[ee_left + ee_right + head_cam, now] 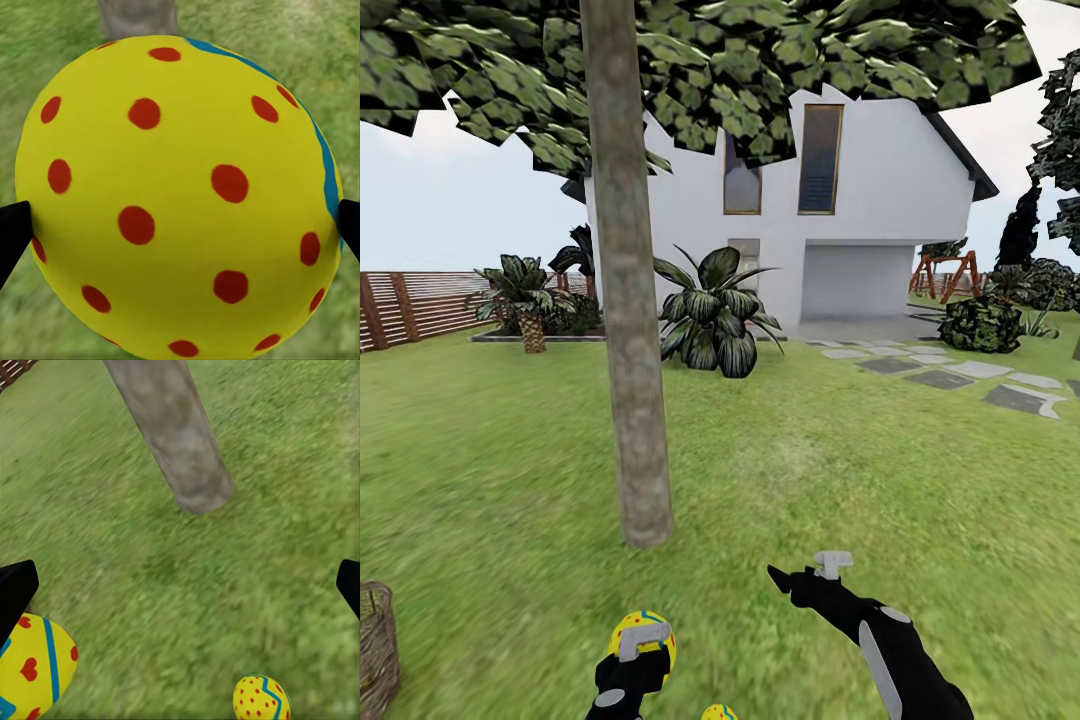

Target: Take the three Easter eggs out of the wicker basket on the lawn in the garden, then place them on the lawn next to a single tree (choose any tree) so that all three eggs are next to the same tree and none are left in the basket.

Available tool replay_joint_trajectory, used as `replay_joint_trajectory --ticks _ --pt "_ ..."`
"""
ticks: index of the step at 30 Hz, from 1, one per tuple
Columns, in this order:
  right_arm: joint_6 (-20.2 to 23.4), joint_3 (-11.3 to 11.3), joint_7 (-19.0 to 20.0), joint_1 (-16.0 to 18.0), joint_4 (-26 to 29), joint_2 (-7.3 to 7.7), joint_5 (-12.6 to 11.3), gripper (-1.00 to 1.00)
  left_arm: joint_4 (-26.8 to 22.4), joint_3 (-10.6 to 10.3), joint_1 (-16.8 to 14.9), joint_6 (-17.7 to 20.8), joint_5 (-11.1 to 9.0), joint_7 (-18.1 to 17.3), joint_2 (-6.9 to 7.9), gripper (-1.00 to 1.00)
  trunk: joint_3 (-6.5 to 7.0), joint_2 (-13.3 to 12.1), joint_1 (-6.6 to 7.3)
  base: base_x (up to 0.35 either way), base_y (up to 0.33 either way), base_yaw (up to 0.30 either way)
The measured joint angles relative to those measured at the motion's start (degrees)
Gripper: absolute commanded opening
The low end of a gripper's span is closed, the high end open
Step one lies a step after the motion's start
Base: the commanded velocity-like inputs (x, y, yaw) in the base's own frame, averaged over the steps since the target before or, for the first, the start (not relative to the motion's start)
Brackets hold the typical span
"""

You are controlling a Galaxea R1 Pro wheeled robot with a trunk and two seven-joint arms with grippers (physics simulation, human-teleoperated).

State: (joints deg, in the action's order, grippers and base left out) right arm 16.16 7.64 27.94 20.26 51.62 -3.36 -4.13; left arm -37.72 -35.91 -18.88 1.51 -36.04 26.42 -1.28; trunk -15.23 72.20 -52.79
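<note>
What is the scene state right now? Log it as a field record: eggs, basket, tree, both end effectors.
left end effector: shut on held egg, low over the lawn
right end effector: open, holding nothing
second egg: lying on the grass, short of the trunk
tree: trunk just ahead of both arms
wicker basket: on the grass at far left; contents cannot be told

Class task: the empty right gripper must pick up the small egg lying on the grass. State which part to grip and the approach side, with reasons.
Grip the Easter egg across its narrow middle, from above. It lies on open lawn, apart from the tree; the right gripper is open.
</note>
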Motion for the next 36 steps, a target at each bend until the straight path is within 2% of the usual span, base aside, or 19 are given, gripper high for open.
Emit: replay_joint_trajectory --ticks 36 --pt "0.0 -0.08 0.02 0.0 -0.09 -0.17 0.01 1.0 0.05 -0.01 -0.09 0.21 -0.18 -0.08 0.0 -1.0 -6.47 14.45 -7.91 0.0 0.0 0.0"
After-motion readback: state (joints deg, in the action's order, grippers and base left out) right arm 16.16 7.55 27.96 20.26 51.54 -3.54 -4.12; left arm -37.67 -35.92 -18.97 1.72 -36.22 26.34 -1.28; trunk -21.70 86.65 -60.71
